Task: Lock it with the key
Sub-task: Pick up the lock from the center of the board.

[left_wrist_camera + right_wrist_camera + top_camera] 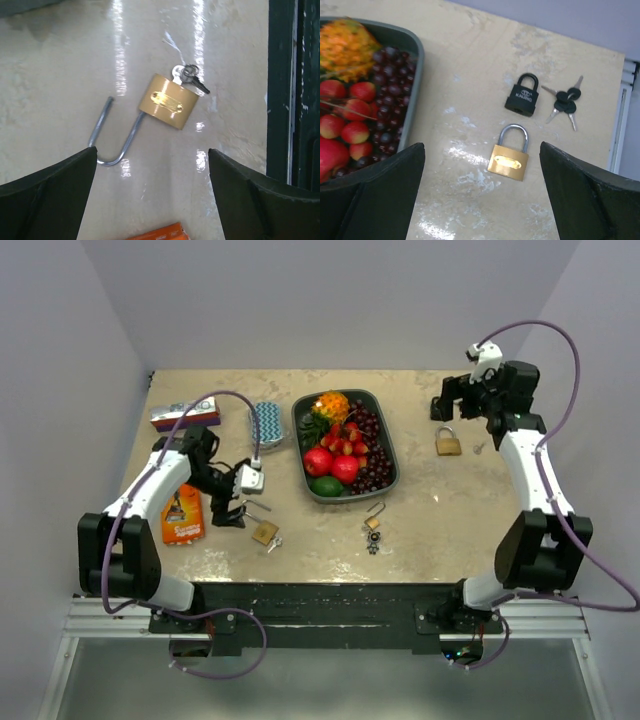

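Black left gripper (pixel 152 156): jaws spread wide, holding nothing, poised above the table to the left of the fruit tray (pixel 296 435), toward the near edge.
Brass padlock (pixel 167 102): lies flat on the table directly under that gripper, between the fingers and apart from both.
Shackle (pixel 117 145): sprung open, its free leg swung out clear of the body.
Key (pixel 187 75): sits at the base of the lock body on a small ring. It seems to be in the keyway, though how deep it is seated cannot be told.
Step in hand: probably the approach for a first grasp on this lock.
Doing it well: pin the body square across its flat faces so it cannot spin. Swing the free leg over its hole before pressing it home, and leave the key end uncovered so it can still be turned.
Risk: on this glossy table top a pinch at the rounded shackle would likely skid the lock.
Right gripper (pixel 482 147): also agape and empty, hanging right of the tray.
Below it: a shut brass padlock (pixel 509 162), a black padlock (pixel 522 97) and loose keys (pixel 565 102).
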Controlling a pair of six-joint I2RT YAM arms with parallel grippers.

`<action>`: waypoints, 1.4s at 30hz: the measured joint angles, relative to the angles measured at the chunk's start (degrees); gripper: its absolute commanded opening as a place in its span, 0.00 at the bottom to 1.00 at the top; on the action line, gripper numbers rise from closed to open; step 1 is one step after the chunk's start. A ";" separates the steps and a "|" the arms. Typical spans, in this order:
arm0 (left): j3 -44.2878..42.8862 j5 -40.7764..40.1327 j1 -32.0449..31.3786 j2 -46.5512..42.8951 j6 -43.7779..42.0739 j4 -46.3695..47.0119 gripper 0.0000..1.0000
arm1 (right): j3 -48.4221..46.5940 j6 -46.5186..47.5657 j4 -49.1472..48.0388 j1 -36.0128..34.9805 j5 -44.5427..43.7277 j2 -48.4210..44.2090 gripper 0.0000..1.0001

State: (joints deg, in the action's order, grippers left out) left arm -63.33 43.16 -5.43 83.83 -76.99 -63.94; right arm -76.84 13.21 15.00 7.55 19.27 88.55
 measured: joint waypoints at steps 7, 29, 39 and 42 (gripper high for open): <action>9.53 -4.74 -6.29 -0.07 -12.41 5.57 0.93 | 1.38 -1.66 0.50 -0.02 12.26 -10.47 0.99; 16.37 -5.27 -12.72 6.58 -13.62 18.91 0.54 | 4.02 -1.09 9.70 -0.04 25.46 -13.22 0.99; 16.81 -5.68 -13.70 5.49 -11.67 19.67 0.00 | 4.09 -6.84 7.93 -0.04 27.61 -14.23 0.99; 17.11 -5.68 -14.99 2.49 -7.82 20.57 0.00 | 4.13 -8.35 7.96 -0.13 31.39 -12.90 0.97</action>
State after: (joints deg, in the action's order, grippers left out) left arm -46.22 37.47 -20.43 86.32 -84.82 -43.38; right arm -72.71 4.86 22.96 7.42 50.65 75.66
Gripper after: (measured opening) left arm 0.622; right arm 0.986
